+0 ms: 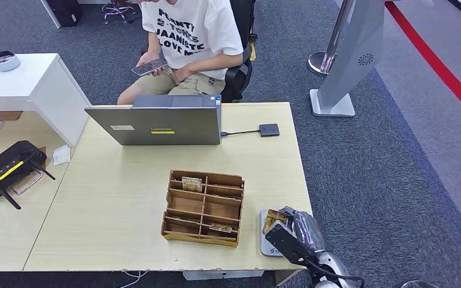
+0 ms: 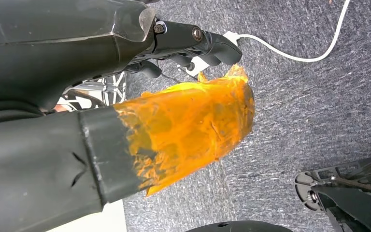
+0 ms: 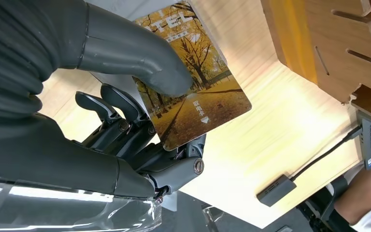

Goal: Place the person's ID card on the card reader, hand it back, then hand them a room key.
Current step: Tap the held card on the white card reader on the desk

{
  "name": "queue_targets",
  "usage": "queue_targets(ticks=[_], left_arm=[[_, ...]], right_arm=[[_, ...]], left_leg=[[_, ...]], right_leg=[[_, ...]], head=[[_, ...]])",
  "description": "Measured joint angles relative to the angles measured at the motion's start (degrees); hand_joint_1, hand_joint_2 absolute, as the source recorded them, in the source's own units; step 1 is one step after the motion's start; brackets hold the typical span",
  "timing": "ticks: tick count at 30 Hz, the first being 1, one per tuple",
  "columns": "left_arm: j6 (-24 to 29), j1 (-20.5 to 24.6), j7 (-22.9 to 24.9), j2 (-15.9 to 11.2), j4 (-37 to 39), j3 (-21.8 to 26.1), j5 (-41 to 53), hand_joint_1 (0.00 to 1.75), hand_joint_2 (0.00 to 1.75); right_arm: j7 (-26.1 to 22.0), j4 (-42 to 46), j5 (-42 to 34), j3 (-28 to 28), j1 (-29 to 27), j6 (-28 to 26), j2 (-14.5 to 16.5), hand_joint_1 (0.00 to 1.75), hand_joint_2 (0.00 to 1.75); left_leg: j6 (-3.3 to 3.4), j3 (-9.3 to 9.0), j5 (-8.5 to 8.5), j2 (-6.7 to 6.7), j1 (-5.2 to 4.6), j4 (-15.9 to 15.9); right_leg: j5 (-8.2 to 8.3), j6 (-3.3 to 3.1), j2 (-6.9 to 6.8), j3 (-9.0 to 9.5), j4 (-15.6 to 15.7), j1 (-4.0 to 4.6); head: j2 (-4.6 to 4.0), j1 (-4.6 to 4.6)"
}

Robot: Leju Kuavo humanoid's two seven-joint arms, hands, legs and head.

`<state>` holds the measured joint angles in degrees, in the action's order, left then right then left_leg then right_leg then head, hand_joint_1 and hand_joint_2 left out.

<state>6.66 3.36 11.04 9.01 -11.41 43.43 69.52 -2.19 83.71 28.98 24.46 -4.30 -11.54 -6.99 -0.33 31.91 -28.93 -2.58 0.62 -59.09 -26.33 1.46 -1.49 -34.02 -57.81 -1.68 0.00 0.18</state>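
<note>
Right hand (image 3: 140, 125) pinching glossy autumn-tree card (image 3: 193, 82) under thumb, above grey card reader (image 1: 265, 235); shallow grip (slick surface) risks slipping. Left hand's state: cannot tell.

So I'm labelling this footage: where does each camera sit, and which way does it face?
Head view: high on the robot, facing forward and down at the table, laptop and seated person; right hand at lower right.
Left wrist view: behind the hanging left hand, looking down at carpet.
Right wrist view: behind the right hand, which holds a card.
Shared: head and right wrist views both show the wooden organizer.
</note>
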Motion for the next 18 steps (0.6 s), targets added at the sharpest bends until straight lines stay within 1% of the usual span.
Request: queue_targets(ticks=[10,18], left_arm=[[-0.02,0.0,0.0,0.0,0.0,0.0,0.28,0.0,0.0],[-0.09,0.0,0.13,0.0,0.0,0.01,0.48,0.0,0.0]], right_arm=[[0.92,-1.07,1.58,0.01,0.7,-0.24,0.0,1.75,1.75],[2.5,-1.95,4.59,0.05,1.28,-1.05,0.0,1.75,1.75]], left_leg=[[0.0,0.0,0.0,0.0,0.0,0.0],[0.0,-0.01,0.0,0.0,0.0,0.0]], right_leg=[[0.0,0.0,0.0,0.0,0.0,0.0],[0.0,0.0,0.0,0.01,0.0,0.0]], head=[[0.0,0.0],[0.0,0.0]])
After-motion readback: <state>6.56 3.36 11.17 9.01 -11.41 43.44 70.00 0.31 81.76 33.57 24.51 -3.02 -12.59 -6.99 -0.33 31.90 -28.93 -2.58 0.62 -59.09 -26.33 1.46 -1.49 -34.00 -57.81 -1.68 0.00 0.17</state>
